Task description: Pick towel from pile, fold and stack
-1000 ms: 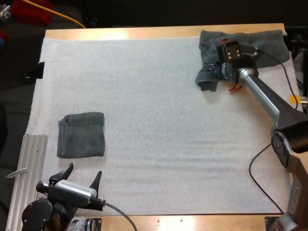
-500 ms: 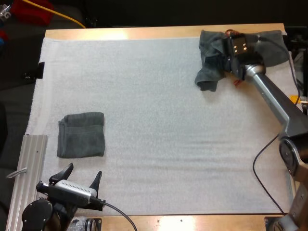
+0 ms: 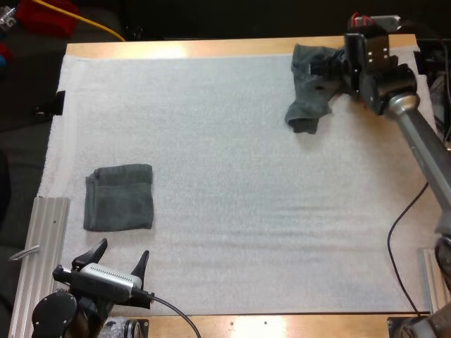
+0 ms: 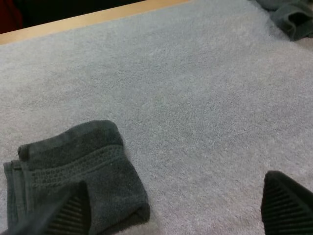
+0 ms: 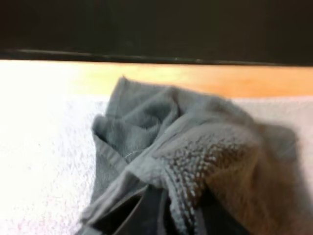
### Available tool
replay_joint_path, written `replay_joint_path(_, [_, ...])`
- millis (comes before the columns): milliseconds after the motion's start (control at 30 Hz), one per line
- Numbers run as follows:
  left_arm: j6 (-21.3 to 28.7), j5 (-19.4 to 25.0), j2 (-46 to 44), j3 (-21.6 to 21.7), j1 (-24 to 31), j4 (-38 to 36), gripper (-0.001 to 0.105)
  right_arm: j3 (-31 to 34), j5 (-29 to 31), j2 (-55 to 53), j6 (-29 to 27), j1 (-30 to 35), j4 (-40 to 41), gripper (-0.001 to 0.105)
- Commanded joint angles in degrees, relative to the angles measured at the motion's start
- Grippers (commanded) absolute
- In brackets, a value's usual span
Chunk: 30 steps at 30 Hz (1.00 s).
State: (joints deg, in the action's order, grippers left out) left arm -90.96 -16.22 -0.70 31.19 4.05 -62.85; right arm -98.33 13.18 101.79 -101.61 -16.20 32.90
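Observation:
A crumpled dark grey-green towel (image 3: 309, 88) lies at the far right of the white mat (image 3: 232, 183). My right gripper (image 3: 331, 70) is shut on its upper folds, and the cloth hangs down from it to the mat. In the right wrist view a ribbed fold of this towel (image 5: 195, 147) is pinched between the right gripper (image 5: 178, 215) fingers. A folded towel (image 3: 118, 197) rests flat at the near left. My left gripper (image 3: 120, 257) stands open just in front of it, with the folded towel (image 4: 73, 166) beside one finger. The left gripper (image 4: 173, 191) holds nothing.
A ribbed aluminium rail (image 3: 39, 253) lies along the mat's near left edge. A red object (image 3: 46, 14) and a yellow cable (image 3: 91, 21) sit beyond the table's far left corner. The wooden table edge (image 3: 211, 48) runs along the far side.
My right gripper has risen and moved toward the far right corner with the crumpled towel, gathering up the part that lay spread to the right. The left arm and folded towel are unmoved.

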Motion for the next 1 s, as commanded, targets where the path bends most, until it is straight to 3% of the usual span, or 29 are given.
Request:
replay_joint_path(0, [-0.44,-0.21,-7.91,0.05,-0.02,0.72,0.069,-0.80,-0.43,-2.08,-1.56,-0.15,0.49,0.001])
replay_joint_path(267, [-0.44,-0.21,-7.91,0.05,-0.02,0.72,0.069,-0.80,-3.99,-8.27,-3.71,-0.15,6.05,0.001])
replay_joint_path(667, [-0.44,-0.21,-7.91,0.05,-0.02,0.72,0.069,-0.80,-17.10,-15.93,-3.59,-0.28,14.67,0.001])
replay_joint_path(967, [-0.44,-0.21,-7.91,0.05,-0.02,0.72,0.069,-0.80,-18.62,-18.97,-3.58,-8.24,17.63,0.001])
